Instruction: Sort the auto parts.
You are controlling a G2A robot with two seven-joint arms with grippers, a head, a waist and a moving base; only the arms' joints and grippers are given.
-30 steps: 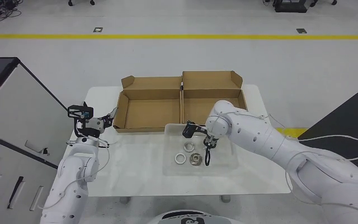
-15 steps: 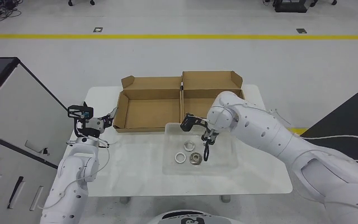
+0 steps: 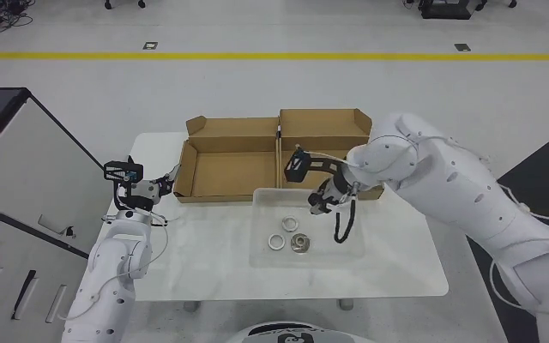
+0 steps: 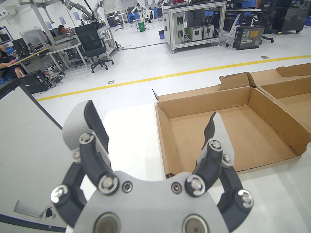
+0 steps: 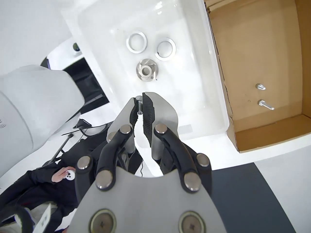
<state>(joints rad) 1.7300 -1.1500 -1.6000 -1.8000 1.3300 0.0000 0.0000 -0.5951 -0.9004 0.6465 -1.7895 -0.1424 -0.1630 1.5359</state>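
White tabletop (image 3: pixel 214 257) is shared, from the left, by the left gripper (image 4: pixel 155 122), held wide apart beside the left cardboard box (image 4: pixel 218 132). A tray (image 5: pixel 194 93) holds two rings (image 5: pixel 136 43) and a flanged hub (image 5: pixel 146 70). A small screw (image 5: pixel 139 107) is clamped above it in the right gripper (image 5: pixel 139 101). Two bolts (image 5: pixel 260 87) are seen in the right box (image 5: pixel 243 49).

Tray (image 3: pixel 353 254) and cardboard boxes (image 3: pixel 230 174) on the bench (image 3: pixel 206 261)
Two rings (image 3: pixel 292 224) and a flanged hub (image 3: pixel 299 244) lie in the tray; the right claw (image 3: pixel 317 207) hangs over its far side.

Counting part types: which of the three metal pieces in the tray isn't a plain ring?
The flanged hub: a solid disc with a raised centre collar. The other two are thin open rings.
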